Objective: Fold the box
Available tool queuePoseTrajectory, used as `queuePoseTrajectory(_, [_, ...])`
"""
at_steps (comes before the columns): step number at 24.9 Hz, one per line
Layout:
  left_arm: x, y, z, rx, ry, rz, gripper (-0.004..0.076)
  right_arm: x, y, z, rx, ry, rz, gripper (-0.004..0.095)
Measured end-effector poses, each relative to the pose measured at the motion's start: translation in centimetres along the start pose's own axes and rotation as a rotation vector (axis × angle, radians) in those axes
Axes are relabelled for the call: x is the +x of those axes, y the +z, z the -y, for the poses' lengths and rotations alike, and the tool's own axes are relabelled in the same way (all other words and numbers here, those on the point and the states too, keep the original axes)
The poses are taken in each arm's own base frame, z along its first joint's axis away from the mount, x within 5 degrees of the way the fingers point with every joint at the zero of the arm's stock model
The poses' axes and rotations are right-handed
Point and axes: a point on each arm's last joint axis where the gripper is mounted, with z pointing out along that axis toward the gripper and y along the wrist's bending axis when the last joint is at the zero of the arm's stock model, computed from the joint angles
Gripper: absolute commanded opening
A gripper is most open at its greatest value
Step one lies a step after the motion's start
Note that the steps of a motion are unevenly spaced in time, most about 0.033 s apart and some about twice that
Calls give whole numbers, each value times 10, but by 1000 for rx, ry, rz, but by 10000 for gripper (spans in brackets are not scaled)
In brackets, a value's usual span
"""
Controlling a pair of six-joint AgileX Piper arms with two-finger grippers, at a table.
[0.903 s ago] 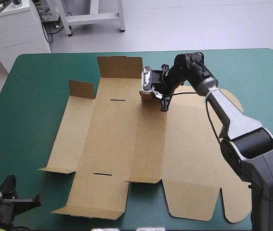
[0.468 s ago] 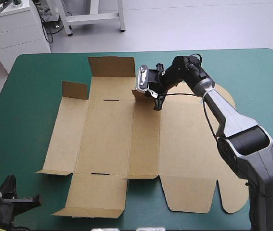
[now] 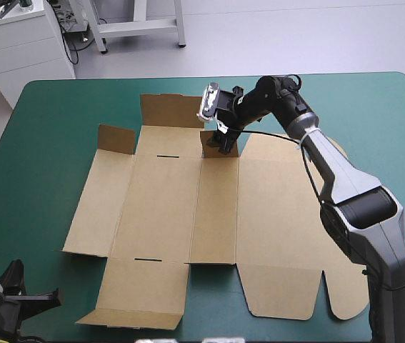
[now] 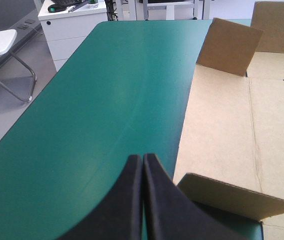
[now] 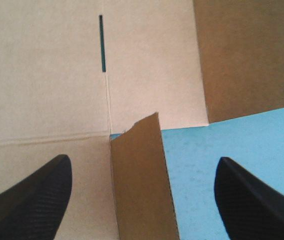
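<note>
From above, the box (image 3: 181, 207) lay opened out flat in the middle of the teal-green table (image 3: 59, 114). A few small flaps stood up along its edges. The right gripper (image 3: 221, 136) hung at the box's 12 o'clock edge, over one little flap (image 3: 220, 145). The left gripper (image 3: 45, 296) sat far off at the table's 7 o'clock corner.

In the left wrist view, the black fingers (image 4: 131, 200) were pressed together over bare table. The box lay ahead of them at about 1 o'clock.

In the right wrist view, the black fingers (image 5: 31, 200) were spread wide apart. The little flap stood between them, not pinched.

The board looked light and stiff, and it would likely bend only along its creases. The best place to take hold was probably the flap's free edge. A gentle pinch would keep the thin board from crumpling.
</note>
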Motion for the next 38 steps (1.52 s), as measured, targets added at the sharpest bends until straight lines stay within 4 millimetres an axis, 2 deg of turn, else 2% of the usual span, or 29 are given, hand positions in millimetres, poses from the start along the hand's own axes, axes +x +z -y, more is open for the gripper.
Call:
queuePoseTrajectory(4, [0,0,0,0,0,0,-32,-12,-15,4,15,105,25,758])
queuePoseTrajectory(7, [0,0,0,0,0,-1,-32,-14,-21,5,20,279,13,639])
queuePoseTrajectory(9, [0,0,0,0,0,-1,-32,-11,-22,7,44,363,-16,448])
queuePoseTrajectory(10, [0,0,0,0,0,0,-32,-10,-22,8,55,397,-32,167])
queuePoseTrajectory(11, [0,0,0,0,0,0,-32,-5,-23,9,76,464,-77,50])
queuePoseTrajectory(12, [0,0,0,0,0,0,-32,-3,-23,9,83,485,-97,-17])
queuePoseTrajectory(17, [0,0,0,0,0,0,-32,5,-27,9,109,645,-166,-4])
queuePoseTrajectory(19, [0,0,0,0,0,0,-32,13,-42,14,148,722,-202,-4])
queuePoseTrajectory(22, [0,0,0,0,0,0,-32,30,-83,27,255,841,-213,-4])
queuePoseTrajectory(23, [0,0,0,0,0,0,-32,31,-90,27,265,856,-210,-4])
queuePoseTrajectory(26, [0,0,0,-1,1,0,-32,36,-122,10,293,875,-233,-4])
queuePoseTrajectory(32, [0,0,-1,-7,7,0,-32,45,-158,-34,282,901,-273,-4])
queuePoseTrajectory(38, [0,0,-1,-9,9,0,-31,59,-198,-77,361,880,-283,-4])
